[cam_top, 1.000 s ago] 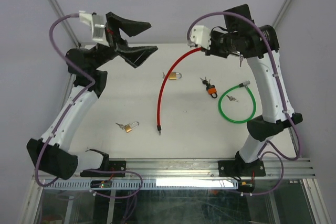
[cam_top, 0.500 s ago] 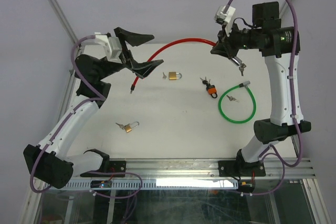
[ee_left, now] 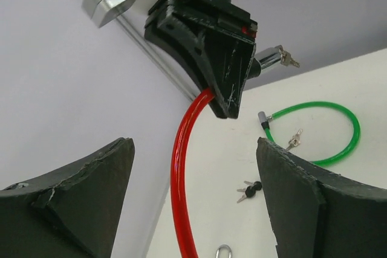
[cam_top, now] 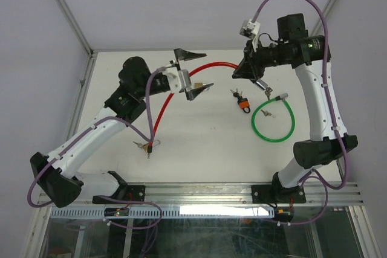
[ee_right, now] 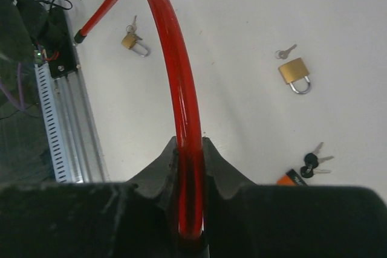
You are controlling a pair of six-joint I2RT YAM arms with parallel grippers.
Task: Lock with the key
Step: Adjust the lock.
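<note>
- Clearance first: your left end effector (cam_top: 193, 72) hangs over the back middle of the white table (cam_top: 211, 161), fingers spread wide with nothing between them.
- Your right end effector (cam_top: 239, 70) is clenched on the red plastic-coated cable lock (cam_top: 156, 122) beside its silver lock head (ee_left: 270, 61), raised near the back edge.
- That cable arcs left, passes the left fingers, and drops until its black tip sits beside the small brass padlock (cam_top: 145, 145) at front left.
- Right of centre lie the green cable loop (cam_top: 273, 122) and the black keys with the orange tag (cam_top: 243, 104); the larger brass padlock (ee_right: 294, 72) lies at the back middle.
- You have the widest bare stretch at front centre.
- Pale walls (cam_top: 181, 4) close three sides, and an aluminium rail (cam_top: 242, 191) lines the near edge.
</note>
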